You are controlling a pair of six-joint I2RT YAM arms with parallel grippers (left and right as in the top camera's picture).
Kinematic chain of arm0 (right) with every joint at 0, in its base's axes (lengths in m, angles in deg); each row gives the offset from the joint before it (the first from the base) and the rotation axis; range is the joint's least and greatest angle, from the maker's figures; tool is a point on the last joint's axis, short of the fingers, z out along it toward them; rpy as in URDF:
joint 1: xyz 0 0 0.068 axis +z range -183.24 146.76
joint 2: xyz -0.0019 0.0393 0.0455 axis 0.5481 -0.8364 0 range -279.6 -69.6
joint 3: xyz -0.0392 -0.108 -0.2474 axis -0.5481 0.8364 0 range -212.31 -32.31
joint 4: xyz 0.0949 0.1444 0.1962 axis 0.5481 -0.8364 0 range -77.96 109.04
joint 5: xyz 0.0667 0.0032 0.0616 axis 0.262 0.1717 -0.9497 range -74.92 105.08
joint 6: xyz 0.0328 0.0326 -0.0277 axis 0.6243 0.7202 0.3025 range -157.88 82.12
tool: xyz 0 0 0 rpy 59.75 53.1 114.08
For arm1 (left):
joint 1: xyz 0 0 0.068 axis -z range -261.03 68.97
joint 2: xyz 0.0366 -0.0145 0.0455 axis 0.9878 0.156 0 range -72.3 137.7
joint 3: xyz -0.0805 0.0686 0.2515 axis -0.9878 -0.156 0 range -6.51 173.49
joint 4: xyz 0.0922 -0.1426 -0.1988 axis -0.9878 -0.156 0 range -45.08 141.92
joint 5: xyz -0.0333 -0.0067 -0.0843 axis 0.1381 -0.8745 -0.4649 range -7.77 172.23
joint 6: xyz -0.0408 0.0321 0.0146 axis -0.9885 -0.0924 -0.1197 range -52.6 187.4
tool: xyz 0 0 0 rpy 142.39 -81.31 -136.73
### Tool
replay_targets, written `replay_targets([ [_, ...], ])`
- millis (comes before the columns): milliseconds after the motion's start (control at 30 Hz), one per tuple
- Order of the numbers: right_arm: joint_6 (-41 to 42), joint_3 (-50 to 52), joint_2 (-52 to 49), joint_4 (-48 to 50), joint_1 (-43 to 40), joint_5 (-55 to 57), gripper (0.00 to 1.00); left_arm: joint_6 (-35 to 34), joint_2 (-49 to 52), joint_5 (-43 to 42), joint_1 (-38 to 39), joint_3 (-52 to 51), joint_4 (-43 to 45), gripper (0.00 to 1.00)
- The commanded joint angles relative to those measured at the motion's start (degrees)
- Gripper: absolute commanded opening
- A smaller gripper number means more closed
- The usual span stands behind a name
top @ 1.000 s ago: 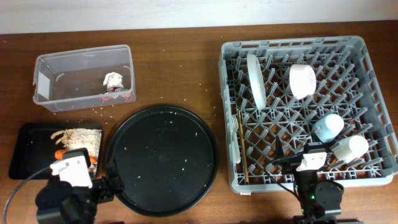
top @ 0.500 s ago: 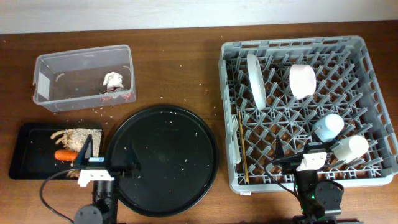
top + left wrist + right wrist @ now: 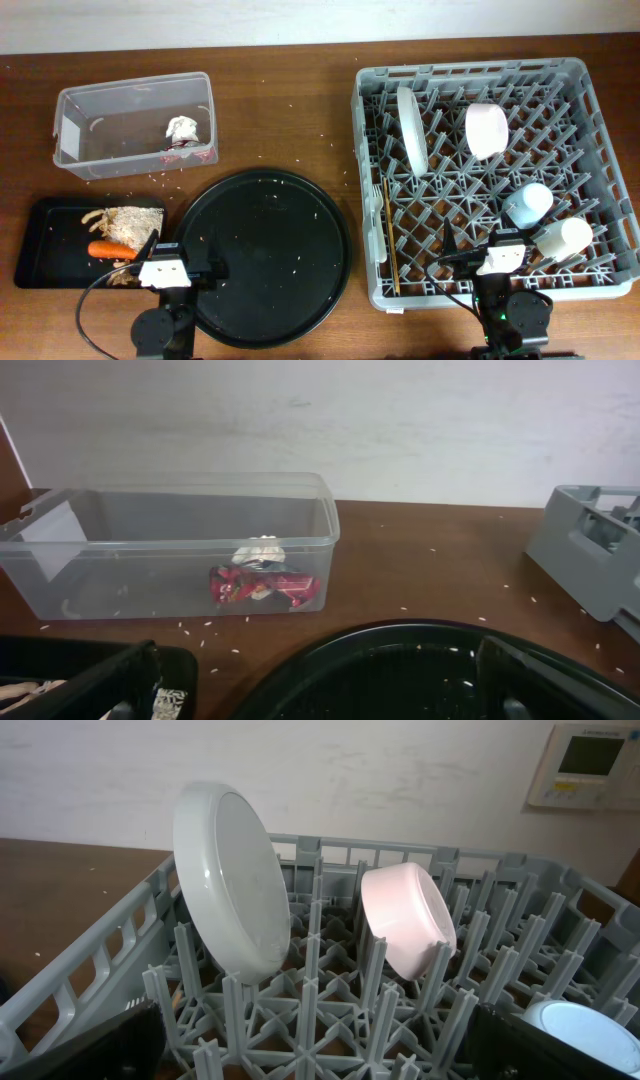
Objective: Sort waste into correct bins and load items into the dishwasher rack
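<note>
The left claw (image 3: 318, 652) is spread wide with nothing in it, hovering well above the near rim of the round tray (image 3: 262, 250). The carrot (image 3: 104, 249) is just off to its left in the black tray (image 3: 45, 252), touching the scraps (image 3: 128, 222), long axis side to side. The left arm's way nearer. The right claw (image 3: 318, 1016), also open and empty, is over at the rack (image 3: 365, 130).
</note>
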Motion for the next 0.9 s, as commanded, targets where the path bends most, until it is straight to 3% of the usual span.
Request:
replay_targets([
  [0,-0.2,0.3,0.4,-0.4,0.3,0.5,0.98,-0.3,-0.4,-1.1,2.4,-0.1,-0.3,1.00],
  [867,-0.2,0.3,0.4,-0.4,0.3,0.5,0.98,-0.3,-0.4,-1.1,3.1,-0.1,-0.3,1.00],
])
